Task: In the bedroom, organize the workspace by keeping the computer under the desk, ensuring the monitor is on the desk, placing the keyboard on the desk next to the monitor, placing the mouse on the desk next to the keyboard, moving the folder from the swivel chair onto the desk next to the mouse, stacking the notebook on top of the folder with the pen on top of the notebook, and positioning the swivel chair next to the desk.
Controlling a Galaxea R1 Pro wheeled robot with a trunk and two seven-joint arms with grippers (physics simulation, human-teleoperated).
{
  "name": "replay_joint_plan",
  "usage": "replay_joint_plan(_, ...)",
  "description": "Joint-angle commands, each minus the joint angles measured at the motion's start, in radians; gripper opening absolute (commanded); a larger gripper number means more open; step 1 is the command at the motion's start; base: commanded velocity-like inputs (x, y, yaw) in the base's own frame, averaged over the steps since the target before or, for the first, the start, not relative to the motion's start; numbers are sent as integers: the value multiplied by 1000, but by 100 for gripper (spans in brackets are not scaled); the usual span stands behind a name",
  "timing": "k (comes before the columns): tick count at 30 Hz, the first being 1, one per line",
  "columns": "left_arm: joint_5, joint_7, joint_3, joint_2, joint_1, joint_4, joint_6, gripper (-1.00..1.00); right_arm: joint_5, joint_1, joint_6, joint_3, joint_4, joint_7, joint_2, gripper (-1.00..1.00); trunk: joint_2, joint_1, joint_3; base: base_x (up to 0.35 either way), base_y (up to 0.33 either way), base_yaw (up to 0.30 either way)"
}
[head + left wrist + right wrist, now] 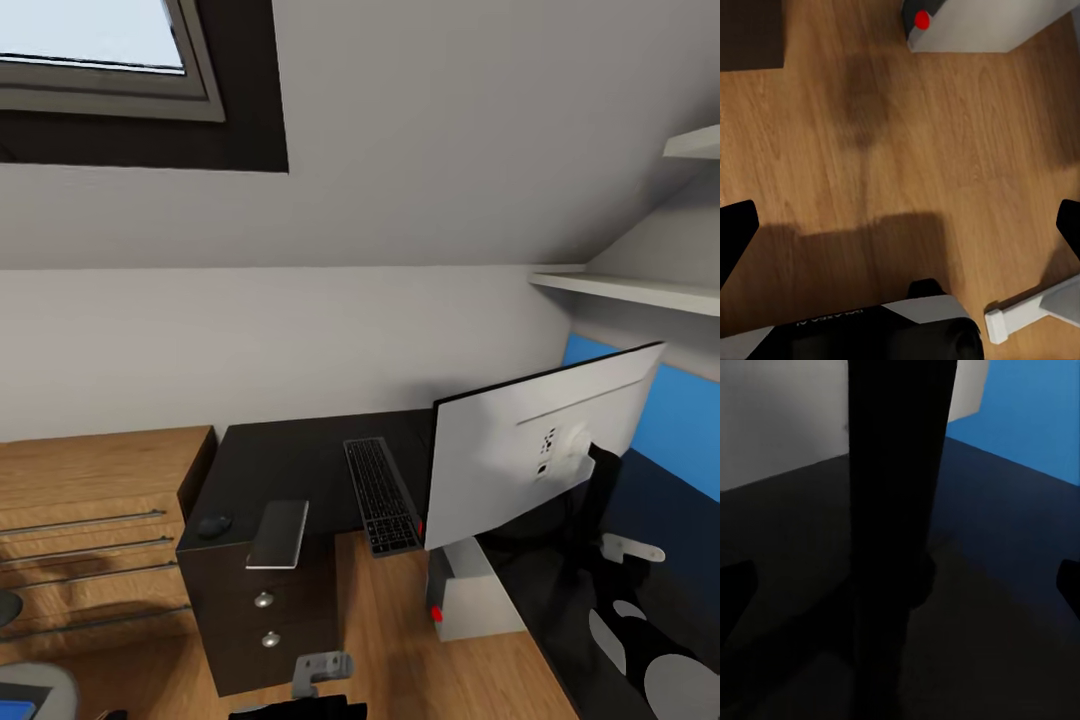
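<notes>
Head view: desk (300, 460) w/ glossy black top against wall, dark drawer unit w/ round silver knobs below. Keyboard (381, 494) lying flat on top, just beside monitor (540, 455), which shows pale back side, tilted, on black stand. Mouse (213, 525) near front corner above drawer unit, well apart from keyboard; notebook (279, 533) just beside mouse, overhanging desk edge. Computer (472, 592) on wood floor under desk, red dot on front. Light-wood chest of drawers (95, 540) beside desk. Blue wall panel (680, 420) behind monitor. Shelves (640, 290) up on wall. Part of a gripper made out at bottom edge here.

L wrist view: left gripper (900, 232) w/ black fingertips (736, 232) spread wide at both frame edges, nothing between them, hanging over wood floor (945, 150). Computer (982, 26) ahead of gripper, red dot visible, well apart. Dark corner of desk drawer unit (750, 34) also ahead, off to one side.

R wrist view: right gripper (900, 592) w/ fingertips (735, 592) spread apart, not touching anything. Black monitor stand (896, 510) upright dead centre between them, ahead; can't tell how near. Glossy desk top (1005, 607) below, blue panel (1027, 412) beyond.
</notes>
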Motion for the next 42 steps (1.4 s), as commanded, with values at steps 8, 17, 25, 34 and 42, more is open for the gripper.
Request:
replay_joint_plan(8, 9, 10, -2, 1, -1, 21, 1, 100, -10, -1, -5, 3, 0, 1, 0, 100, -1, 0, -1, 134, 0, 0)
replay_joint_plan(17, 8, 10, -1, 1, -1, 29, 1, 100, -10, -1, -4, 1, -2, 1, -2, 100, -1, 0, -1, 116, 0, 0)
replay_joint_plan(25, 10, 12, -1, 1, -1, 34, 1, 100, -11, -1, -3, 1, 1, -1, -2, 100, -1, 0, -1, 114, 0, 0)
replay_joint_plan(34, 10, 11, -2, -1, -1, 42, 1, 100, -11, -1, -1, -3, 5, -4, -6, 100, -1, 0, -1, 4, 0, 0)
replay_joint_plan(42, 10, 11, -2, -1, -1, 42, 1, 100, -13, -1, 0, -6, 5, -5, -9, 100, -1, 0, -1, 0, 0, 0)
